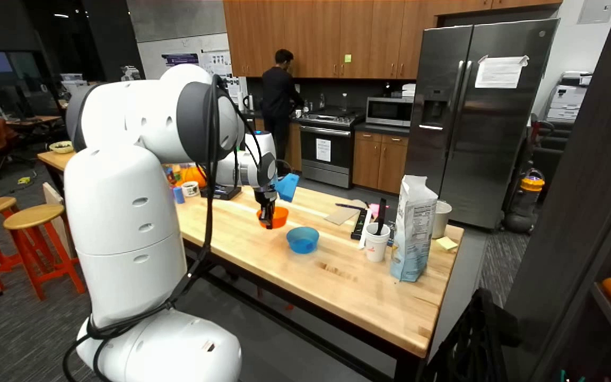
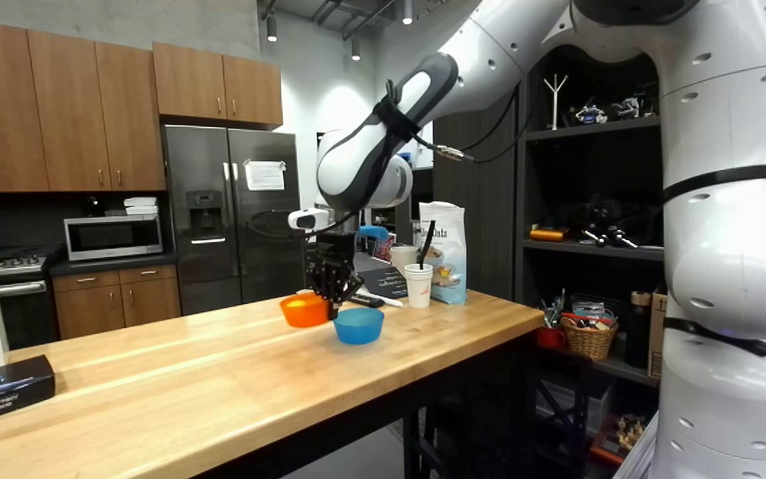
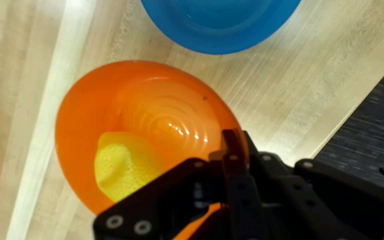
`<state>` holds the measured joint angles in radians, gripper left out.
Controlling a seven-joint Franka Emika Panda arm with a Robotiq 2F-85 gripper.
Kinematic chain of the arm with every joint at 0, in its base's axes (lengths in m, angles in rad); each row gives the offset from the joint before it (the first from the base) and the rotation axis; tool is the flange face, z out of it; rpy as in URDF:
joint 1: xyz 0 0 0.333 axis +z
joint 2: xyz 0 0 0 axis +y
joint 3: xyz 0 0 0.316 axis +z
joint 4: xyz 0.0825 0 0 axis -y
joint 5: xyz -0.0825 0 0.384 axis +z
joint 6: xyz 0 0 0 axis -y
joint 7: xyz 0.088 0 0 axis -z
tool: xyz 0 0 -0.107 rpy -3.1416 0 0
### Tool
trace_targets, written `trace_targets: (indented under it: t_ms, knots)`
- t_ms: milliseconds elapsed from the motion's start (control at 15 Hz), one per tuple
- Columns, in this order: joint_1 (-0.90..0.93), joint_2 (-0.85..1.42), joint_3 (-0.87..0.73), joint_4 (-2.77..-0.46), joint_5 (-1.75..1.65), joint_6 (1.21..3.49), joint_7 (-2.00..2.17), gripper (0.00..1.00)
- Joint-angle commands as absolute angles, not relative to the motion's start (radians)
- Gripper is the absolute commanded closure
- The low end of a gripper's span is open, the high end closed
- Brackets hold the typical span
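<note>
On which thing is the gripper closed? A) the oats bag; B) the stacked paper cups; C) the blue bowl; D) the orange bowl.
D: in the wrist view, the gripper pinches the side of the orange bowl, one fingertip inside it and one outside, and the blue bowl stands apart.

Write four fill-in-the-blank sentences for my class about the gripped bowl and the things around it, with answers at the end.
1. The fingers grip the ____ bowl by its rim.
2. Inside that bowl lies an object coloured ____.
3. The neighbouring bowl is ____ in colour.
4. A black handle sticks up from the stacked white ____.
Missing words: orange; yellow; blue; cups.
</note>
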<state>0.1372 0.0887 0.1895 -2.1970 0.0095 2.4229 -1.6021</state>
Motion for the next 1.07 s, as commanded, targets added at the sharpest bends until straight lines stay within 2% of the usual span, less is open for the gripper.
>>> trace_targets:
  t_ms: [0, 600, 1000]
  knots:
    - [0.124, -0.002, 0.180, -2.274, 0.071, 2.479, -1.603, 0.99]
    - [0.101, -0.054, 0.103, -2.401, 0.208, 2.567, -1.623, 0.99]
    - [0.115, -0.059, 0.089, -2.422, 0.699, 2.641, -1.907, 0.99]
